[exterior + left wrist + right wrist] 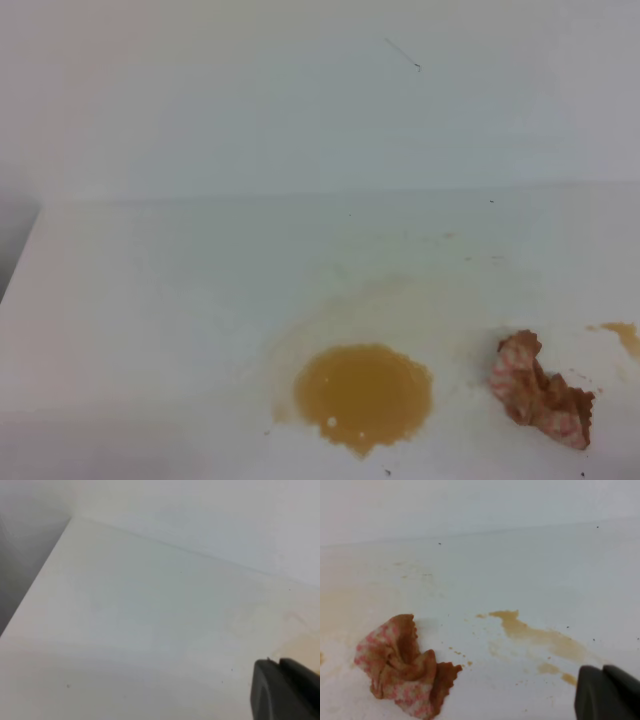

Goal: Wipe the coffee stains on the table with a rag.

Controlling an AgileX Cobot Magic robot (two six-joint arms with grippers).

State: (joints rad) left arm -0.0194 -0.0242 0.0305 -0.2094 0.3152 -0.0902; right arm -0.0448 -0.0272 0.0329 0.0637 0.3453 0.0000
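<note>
Table (150, 300) is plain white; its left edge runs diagonally at the far left of the high view, its back edge meets a white wall (300, 90). Big coffee stain (363, 393) is a roundish amber pool at front centre, with a faint tan halo spreading up and to its left. Small coffee stain (622, 335) sits at the right border of the high view; the right wrist view shows it as an elongated streak (540, 637) with a few loose droplets around it. Rag (540, 392) is a crumpled pink-and-white wad, brown-soaked with a zigzag edge, lying on the table between the two stains, touching neither, nothing gripping it. Bare white surface covers the whole left half and the back strip of the table, apart from a few faint tan marks and dark specks toward the back right. Left gripper (287, 690) shows only as a dark tip at the lower right of its wrist view, over bare table; can't tell its state. Right gripper (607, 692) is a dark tip at the lower right of its view, pressed together, holding nothing, just beside the near end of the streak and well apart from the rag.
</note>
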